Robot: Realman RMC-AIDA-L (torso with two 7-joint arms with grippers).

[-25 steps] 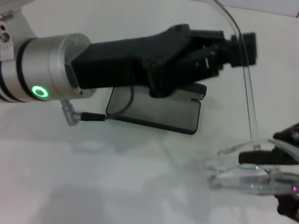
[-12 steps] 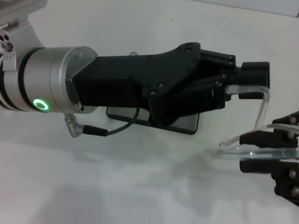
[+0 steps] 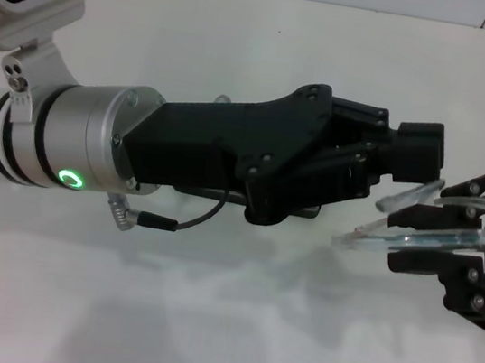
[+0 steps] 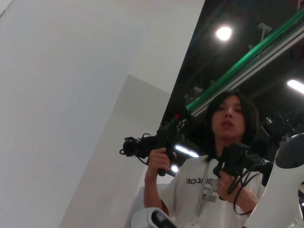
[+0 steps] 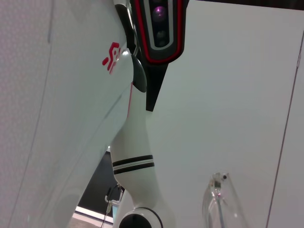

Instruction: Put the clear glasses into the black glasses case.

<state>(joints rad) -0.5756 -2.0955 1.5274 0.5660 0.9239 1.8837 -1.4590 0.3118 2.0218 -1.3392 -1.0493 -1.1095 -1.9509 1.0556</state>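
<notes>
Both grippers meet at right: right gripper [image 3: 465,247] clenched on the clear glasses [image 3: 436,231]; left gripper [image 3: 414,162] touching them, grip indiscernible.

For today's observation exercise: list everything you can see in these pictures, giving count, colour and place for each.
clear glasses: one, transparent, held up above the table at the right, in the right claw
black glasses case: one, black, on the table, almost fully hidden under the left arm
table: one, white, across the head view
person: one, white shirt, holding controllers, left wrist view only
left claw: one, black, at the glasses' near temple
right claw: one, black, right edge, gripping the glasses
</notes>
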